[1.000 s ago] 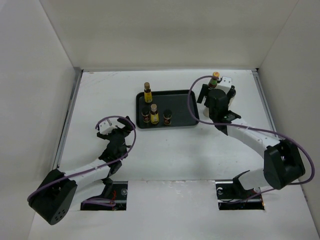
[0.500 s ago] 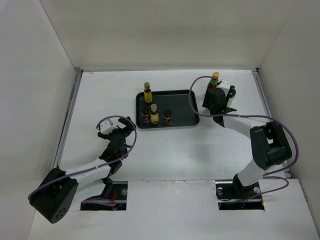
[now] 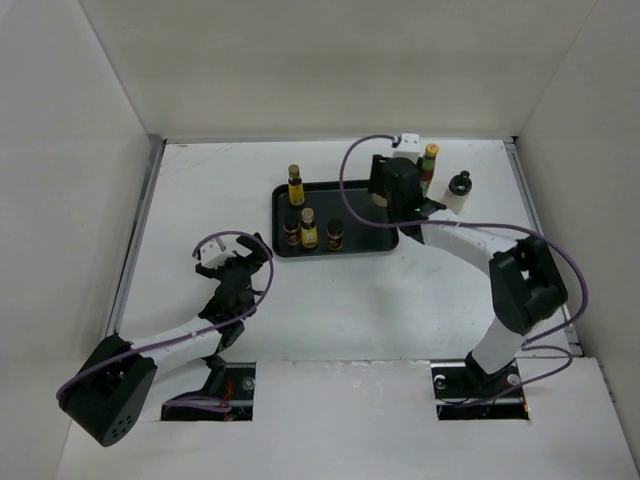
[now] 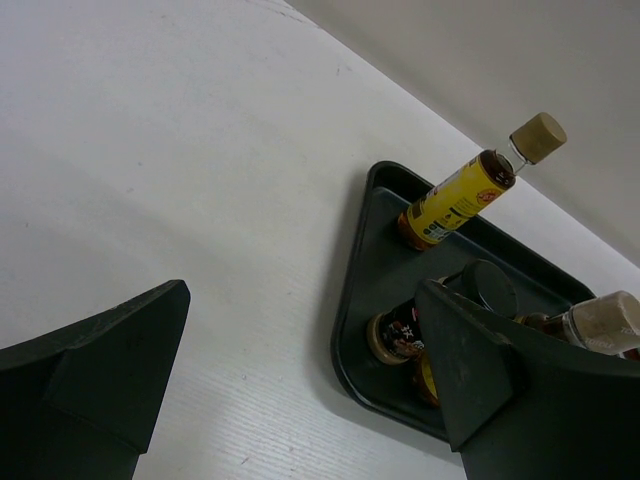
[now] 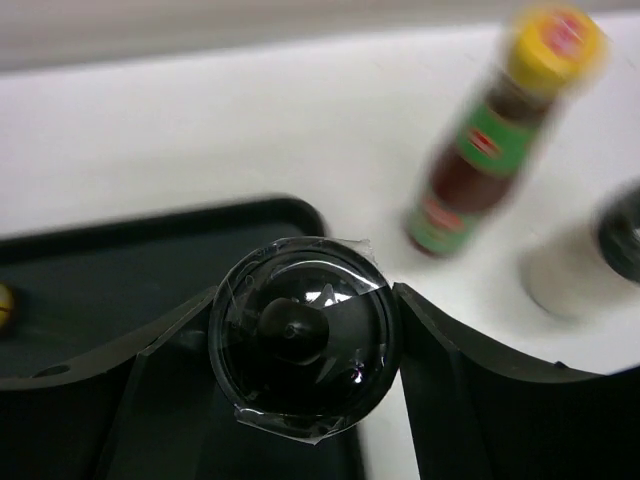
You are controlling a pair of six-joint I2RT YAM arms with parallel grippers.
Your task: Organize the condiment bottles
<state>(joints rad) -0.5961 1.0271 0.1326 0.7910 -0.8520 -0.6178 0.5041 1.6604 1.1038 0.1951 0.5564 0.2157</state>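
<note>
My right gripper [image 5: 307, 295] is shut on the pale shaker's dark, taped lid [image 5: 300, 345], seen from straight above, with a finger touching each side. It hovers over the right corner of the black tray [image 5: 90, 270]. From the top view the right gripper [image 3: 397, 192] hides the shaker. The tall red-necked bottle [image 3: 429, 164] and the white black-capped bottle [image 3: 459, 191] stand on the table to its right. In the tray [image 3: 360, 205] stand two yellow-labelled bottles [image 3: 295, 186] [image 3: 308, 229] and two short dark jars [image 3: 290, 229] [image 3: 335, 234]. My left gripper [image 3: 232, 262] is open over bare table, left of the tray.
White walls close the table in at the back and on both sides. The right arm's purple cable [image 3: 350, 185] loops over the tray's back right part. In the left wrist view the tray's near corner [image 4: 350, 340] lies just inside my right fingertip [image 4: 470, 370].
The right gripper closed on the shaker and carried it left, from beside the red-necked bottle to the tray's right corner, uncovering the white bottle. The left arm barely moved.
</note>
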